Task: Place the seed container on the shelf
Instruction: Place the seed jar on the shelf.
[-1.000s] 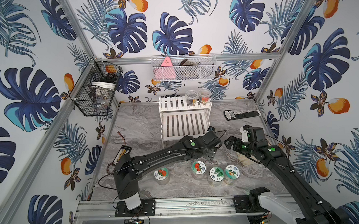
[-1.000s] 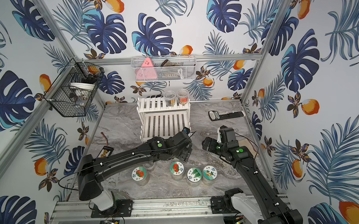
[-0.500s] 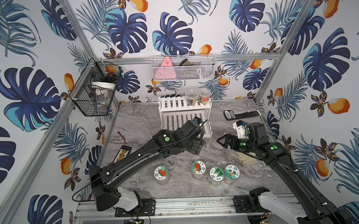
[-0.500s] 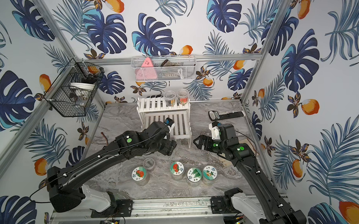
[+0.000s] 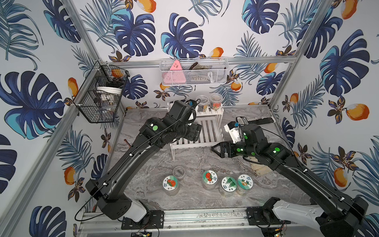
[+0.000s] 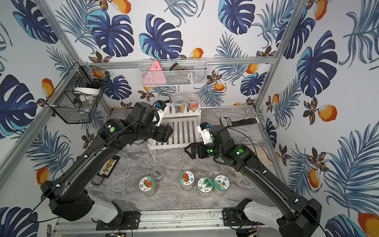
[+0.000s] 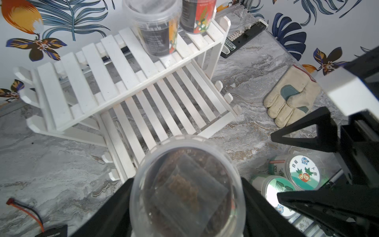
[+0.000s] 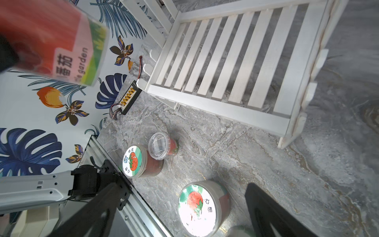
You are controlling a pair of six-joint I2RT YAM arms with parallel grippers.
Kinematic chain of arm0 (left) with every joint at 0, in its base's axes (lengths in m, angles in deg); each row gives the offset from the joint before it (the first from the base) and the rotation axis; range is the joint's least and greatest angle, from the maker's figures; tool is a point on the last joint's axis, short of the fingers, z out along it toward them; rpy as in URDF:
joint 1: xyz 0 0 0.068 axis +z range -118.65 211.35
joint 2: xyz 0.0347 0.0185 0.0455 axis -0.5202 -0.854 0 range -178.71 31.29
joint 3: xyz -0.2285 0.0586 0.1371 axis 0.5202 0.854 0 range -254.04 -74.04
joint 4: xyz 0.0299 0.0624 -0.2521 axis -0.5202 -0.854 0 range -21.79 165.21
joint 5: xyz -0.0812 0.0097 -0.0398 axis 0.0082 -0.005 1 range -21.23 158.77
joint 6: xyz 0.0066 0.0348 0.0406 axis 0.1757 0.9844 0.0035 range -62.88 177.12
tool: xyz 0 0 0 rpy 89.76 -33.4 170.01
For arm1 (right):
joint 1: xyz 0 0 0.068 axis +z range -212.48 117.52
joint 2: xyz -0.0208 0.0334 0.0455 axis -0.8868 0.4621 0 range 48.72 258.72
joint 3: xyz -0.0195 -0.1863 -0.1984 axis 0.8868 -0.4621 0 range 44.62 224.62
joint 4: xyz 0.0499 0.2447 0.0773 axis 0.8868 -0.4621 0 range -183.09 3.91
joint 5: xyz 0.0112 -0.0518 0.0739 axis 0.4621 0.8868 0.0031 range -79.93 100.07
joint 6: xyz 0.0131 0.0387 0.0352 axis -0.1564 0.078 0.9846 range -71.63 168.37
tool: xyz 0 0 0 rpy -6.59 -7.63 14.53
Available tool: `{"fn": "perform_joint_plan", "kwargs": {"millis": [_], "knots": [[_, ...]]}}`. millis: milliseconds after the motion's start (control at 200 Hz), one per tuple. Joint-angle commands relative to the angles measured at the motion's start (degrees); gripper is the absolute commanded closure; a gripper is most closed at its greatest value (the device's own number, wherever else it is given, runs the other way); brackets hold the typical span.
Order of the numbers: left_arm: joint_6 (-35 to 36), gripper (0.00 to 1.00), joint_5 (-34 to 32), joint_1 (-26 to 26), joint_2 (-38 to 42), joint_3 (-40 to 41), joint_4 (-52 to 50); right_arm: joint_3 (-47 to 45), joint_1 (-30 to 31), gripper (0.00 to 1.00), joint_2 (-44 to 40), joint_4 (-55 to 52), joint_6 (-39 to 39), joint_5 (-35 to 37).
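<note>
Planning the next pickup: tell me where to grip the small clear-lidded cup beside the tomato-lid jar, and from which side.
Probably best from above: the small cup stands upright with its lid facing up. Close the open right hand on its round side wall under the lid rim, fingers on the two flanks away from the tomato-lid jar, which sits close beside it.

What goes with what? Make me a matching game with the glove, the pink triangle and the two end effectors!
Things:
1 glove
2 pink triangle
3 left end effector
4 right end effector

States:
A open, empty
B on the table
C shut on a jar
D in the white basket

Pairs: 1-B, 2-D, 3-C, 4-A.
</note>
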Motion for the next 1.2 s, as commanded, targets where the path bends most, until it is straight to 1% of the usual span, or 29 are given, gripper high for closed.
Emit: {"fn": "perform_joint_plan", "kwargs": {"millis": [0,100,160,225,435,515,620,681,801,966,1096,1196], "knots": [[2.62,0.22,1.52,2.74,-1.73,-3.45,-2.05,2.61,1.55,0.00,1.59,2.60,-1.86,4.47],[3.58,0.22,3.28,5.04,-4.08,-6.89,-2.33,6.89,3.11,0.00,4.83,1.32,-3.52,4.28],[4.07,0.22,3.18,5.83,-5.92,-9.55,-3.32,9.92,4.05,0.00,6.92,-0.46,-4.56,6.03],[4.37,0.22,3.45,6.78,-7.44,-11.45,-3.47,11.58,4.76,0.00,8.34,-0.08,-4.94,8.31],[4.45,0.23,3.57,9.50,-11.37,-16.30,-3.88,14.52,5.82,0.00,10.55,3.52,-5.99,13.39],[4.84,0.22,3.66,10.76,-13.33,-18.48,-4.66,14.60,5.77,0.00,10.72,3.92,-5.60,17.03],[5.49,0.22,2.90,11.67,-16.65,-23.26,-6.78,14.81,5.57,0.00,10.84,3.75,-5.21,20.14],[5.64,0.22,2.86,12.15,-17.70,-24.42,-6.37,15.58,5.49,0.00,11.30,3.18,-5.22,20.39],[6.13,0.22,4.42,12.93,-19.09,-24.29,-4.33,16.17,5.20,0.00,12.62,2.80,-4.20,20.27],[6.31,0.23,3.53,13.32,-22.00,-27.05,-3.97,16.35,4.75,0.00,13.91,3.55,-2.04,18.06],[6.74,0.24,2.13,13.37,-23.80,-29.77,-3.90,15.06,4.78,0.00,14.11,4.61,-0.59,17.42],[7.68,0.24,1.49,13.32,-24.64,-30.36,-3.74,14.09,4.78,0.00,13.76,5.10,0.05,17.28]]}}
